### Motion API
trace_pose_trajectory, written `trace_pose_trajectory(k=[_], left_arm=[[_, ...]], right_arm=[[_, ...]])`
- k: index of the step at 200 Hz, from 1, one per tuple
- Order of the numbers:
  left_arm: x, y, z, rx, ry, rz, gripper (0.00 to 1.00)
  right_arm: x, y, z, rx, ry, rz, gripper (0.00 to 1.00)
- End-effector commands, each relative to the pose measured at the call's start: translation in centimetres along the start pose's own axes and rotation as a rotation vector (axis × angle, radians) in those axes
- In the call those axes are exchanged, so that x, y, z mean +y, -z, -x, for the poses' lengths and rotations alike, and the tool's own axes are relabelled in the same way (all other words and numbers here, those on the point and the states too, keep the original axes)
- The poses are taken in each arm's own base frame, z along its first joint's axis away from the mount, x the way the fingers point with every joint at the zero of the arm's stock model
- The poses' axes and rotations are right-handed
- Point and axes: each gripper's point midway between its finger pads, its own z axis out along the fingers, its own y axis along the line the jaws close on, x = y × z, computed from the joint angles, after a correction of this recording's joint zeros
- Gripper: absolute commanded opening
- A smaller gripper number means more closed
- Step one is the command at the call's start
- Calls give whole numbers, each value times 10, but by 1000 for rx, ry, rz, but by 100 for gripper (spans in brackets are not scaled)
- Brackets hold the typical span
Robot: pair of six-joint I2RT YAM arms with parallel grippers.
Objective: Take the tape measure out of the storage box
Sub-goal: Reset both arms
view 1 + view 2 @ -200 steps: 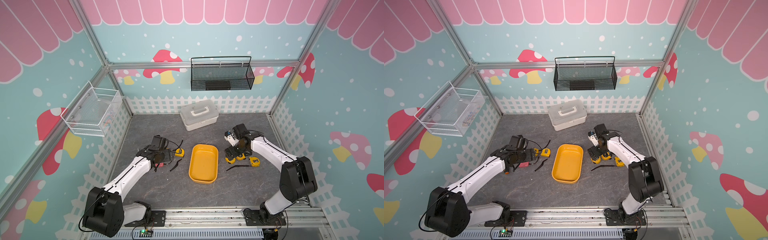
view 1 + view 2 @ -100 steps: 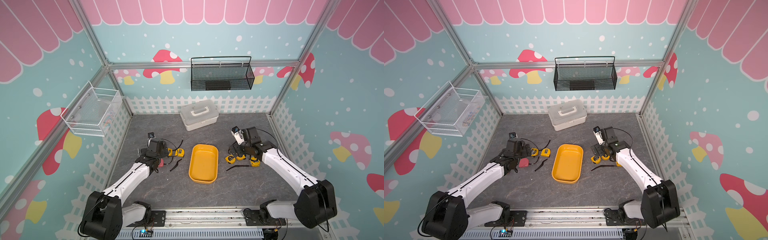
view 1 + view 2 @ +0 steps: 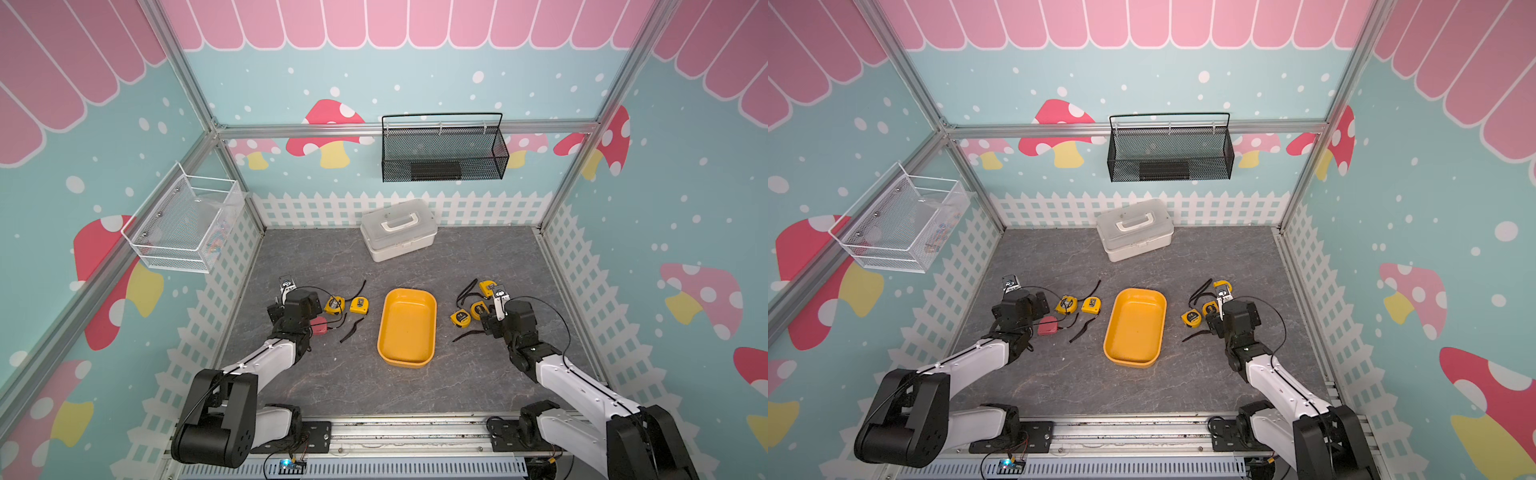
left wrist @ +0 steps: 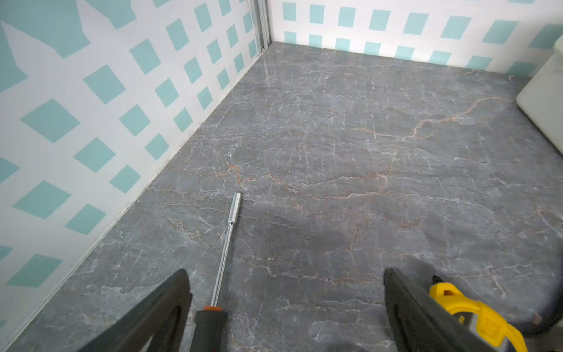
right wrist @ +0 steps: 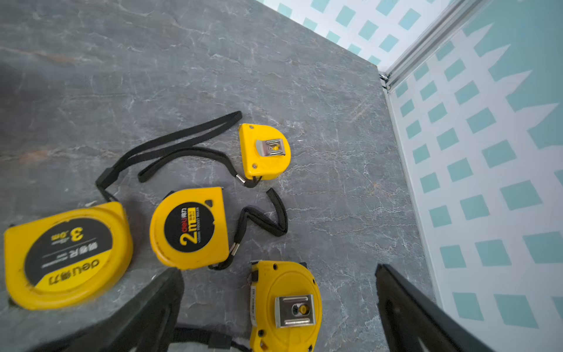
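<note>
The storage box (image 3: 407, 326) (image 3: 1134, 328), an orange-yellow tub, stands mid-table, and its inside shows only bare plastic. Two yellow tape measures (image 3: 333, 304) (image 3: 359, 304) lie left of it. Several more lie on its right, among them a 3 m one (image 5: 67, 253) and a 2 m one (image 5: 190, 228). My right gripper (image 5: 278, 271) (image 3: 505, 320) is open over a clip-up tape measure (image 5: 286, 307) lying between its fingers, untouched. My left gripper (image 4: 285, 283) (image 3: 296, 305) is open over bare table, with a tape measure (image 4: 469, 311) just outside one finger.
A screwdriver (image 4: 227, 240) lies beside my left gripper's other finger. A red object (image 3: 320, 325) and black straps lie near the left tape measures. A white lidded case (image 3: 398, 229) stands at the back. A black mesh basket (image 3: 442, 151) and a white wire basket (image 3: 183, 224) hang on the walls.
Both arms have drawn outward, away from the tub: the left gripper toward the left wall, the right gripper rightward. The left jaws have widened.
</note>
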Motion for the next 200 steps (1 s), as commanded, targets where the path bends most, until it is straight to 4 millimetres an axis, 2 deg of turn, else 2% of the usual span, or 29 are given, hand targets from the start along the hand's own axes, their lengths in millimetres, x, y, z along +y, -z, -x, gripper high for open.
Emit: trace_pose_trajectory(k=[1, 26, 54, 78, 94, 101, 112, 123, 136, 159, 200], left_arm=[[-6, -3, 28, -109, 8, -32, 99], [-10, -6, 35, -147, -2, -44, 99], [-1, -16, 41, -166, 38, -14, 99], [-12, -21, 41, -172, 55, -83, 99], [-24, -22, 27, -217, 47, -162, 99], [-26, -23, 26, -249, 42, -171, 99], [-25, -23, 21, -210, 42, -175, 99], [-26, -22, 26, -245, 48, -181, 99], [-32, -21, 22, -217, 25, -215, 99], [-45, -23, 23, -203, -18, -273, 99], [-46, -25, 23, -199, -21, -272, 99]], right_arm=[[-7, -5, 13, -61, -62, -29, 99], [-9, -11, 19, -93, -71, -26, 99], [-15, -19, 27, -144, -107, -25, 99], [-26, -29, 33, -181, -147, -53, 99], [-30, -37, 38, -209, -168, -46, 99], [-31, -41, 40, -209, -155, -46, 99], [-31, -47, 37, -212, -154, -51, 99], [-33, -53, 32, -231, -171, -67, 99], [-28, -62, 22, -218, -171, -57, 99], [-26, -65, 23, -201, -164, -44, 99], [-27, -68, 23, -191, -163, -42, 99]])
